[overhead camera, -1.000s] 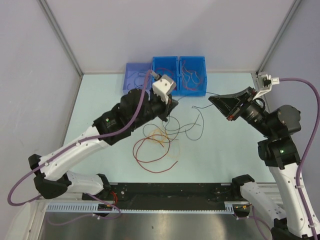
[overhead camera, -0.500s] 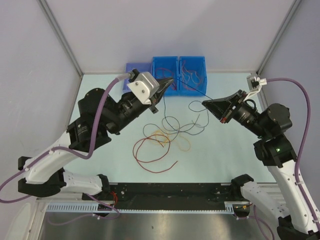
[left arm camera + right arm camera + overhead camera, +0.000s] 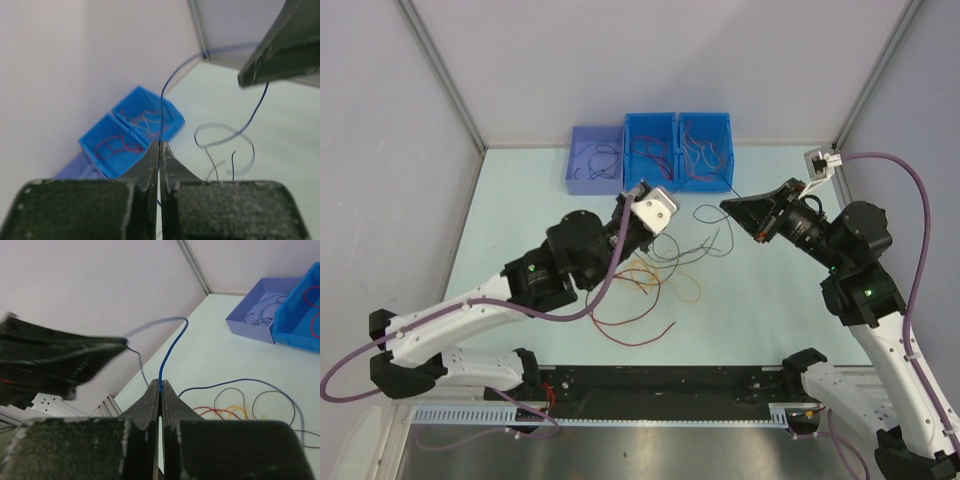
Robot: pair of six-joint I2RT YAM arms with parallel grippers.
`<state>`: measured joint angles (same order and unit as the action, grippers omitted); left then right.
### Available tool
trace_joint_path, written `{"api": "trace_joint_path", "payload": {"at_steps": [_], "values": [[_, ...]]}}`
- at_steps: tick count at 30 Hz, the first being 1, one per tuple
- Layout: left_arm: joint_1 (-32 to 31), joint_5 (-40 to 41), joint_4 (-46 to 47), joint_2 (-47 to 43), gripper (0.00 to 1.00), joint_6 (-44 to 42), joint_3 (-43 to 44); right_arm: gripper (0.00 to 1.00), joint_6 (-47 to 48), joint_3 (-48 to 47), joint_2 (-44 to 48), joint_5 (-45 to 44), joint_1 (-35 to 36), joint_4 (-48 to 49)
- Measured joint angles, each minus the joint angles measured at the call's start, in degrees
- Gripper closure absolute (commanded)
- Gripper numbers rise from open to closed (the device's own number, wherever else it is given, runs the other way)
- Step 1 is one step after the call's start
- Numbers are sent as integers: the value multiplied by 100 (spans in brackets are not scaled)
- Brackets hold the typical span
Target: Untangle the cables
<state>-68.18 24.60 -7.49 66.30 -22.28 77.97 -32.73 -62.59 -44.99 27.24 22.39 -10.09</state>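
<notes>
Left jaws and right jaws both clench one blue cable [image 3: 169, 347], holding it raised over the bench [image 3: 520, 200] centre, likely to draw it free of the other cables [image 3: 650, 270] heaped just toward six o'clock.

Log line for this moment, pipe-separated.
left tool: shut on blue cable | right tool: shut on blue cable | other cables: heaped on table

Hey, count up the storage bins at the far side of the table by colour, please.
Blue bins: 2
Lavender bin: 1
Total: 3
</notes>
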Motion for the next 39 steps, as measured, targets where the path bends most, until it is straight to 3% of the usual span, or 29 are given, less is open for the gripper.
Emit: {"api": "trace_joint_path", "payload": {"at_steps": [2, 3, 5, 6, 8, 22, 28, 30, 31, 34, 39], "values": [[20, 98, -22, -26, 96, 184, -350, 100, -37, 0, -4, 9, 0, 74], [35, 118, -35, -37, 85, 282, -518, 100, -79, 0, -11, 20, 0, 140], [74, 111, -61, -52, 52, 501, -782, 100, -170, 0, -48, 59, 2, 280], [96, 74, -76, -52, 23, 612, -863, 100, -197, 0, -66, 66, 2, 330], [127, 2, -162, -50, 0, 866, -949, 100, -284, 0, -125, 98, 7, 452], [151, -459, -133, -269, 0, 1279, -1012, 100, -516, 2, -195, 144, 122, 612], [151, -649, 315, -195, 22, 1290, -1069, 100, -520, 2, -192, 142, 168, 612], [151, -726, 518, -48, 48, 1311, -1069, 100, -520, 2, -192, 142, 188, 612], [151, -748, 592, 57, 68, 1329, -1069, 100, -520, 2, -192, 142, 192, 612], [151, -732, 708, 376, 100, 1355, -1056, 100, -522, 2, -192, 142, 205, 612], [151, -656, 826, 623, 100, 1388, -1058, 100, -518, 2, -179, 114, 214, 590]]}}
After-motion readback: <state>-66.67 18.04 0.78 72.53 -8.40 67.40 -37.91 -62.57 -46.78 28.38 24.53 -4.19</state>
